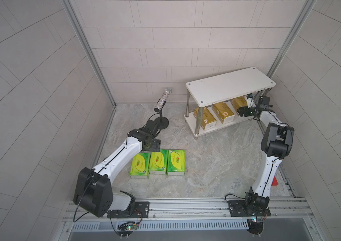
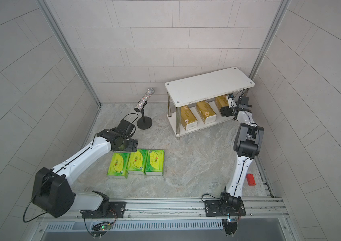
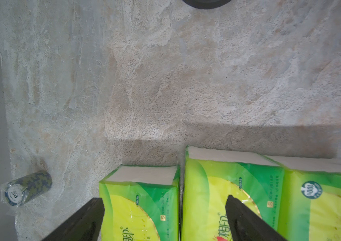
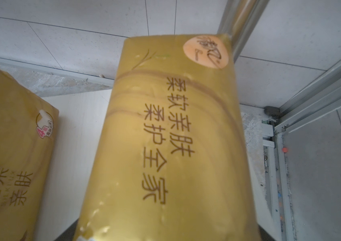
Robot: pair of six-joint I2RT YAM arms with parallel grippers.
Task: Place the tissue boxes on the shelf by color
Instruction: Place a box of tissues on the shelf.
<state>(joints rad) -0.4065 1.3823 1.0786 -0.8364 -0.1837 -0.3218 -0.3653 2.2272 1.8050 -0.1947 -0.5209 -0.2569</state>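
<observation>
L arm (image 1: 119, 154) stretches fwd and low, left gripper (image 3: 164, 199) tipped down, jaws wide apart; R arm (image 1: 269, 167) folds at a raised elbow, right gripper (image 1: 241, 110) reaching fwd, jaw state unclear.

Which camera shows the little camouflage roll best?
Left wrist view: the roll lies whole and unblocked on the table, apart from the green packs. Neither top view nor the right wrist view shows it.

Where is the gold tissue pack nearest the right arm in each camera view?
Top view: gold pack, lower tier, right end of the shelf.
Top view: same spot.
Left wrist: not in it.
Right wrist: fills the centre.
Shared landmark: the neighbouring gold pack.
</observation>
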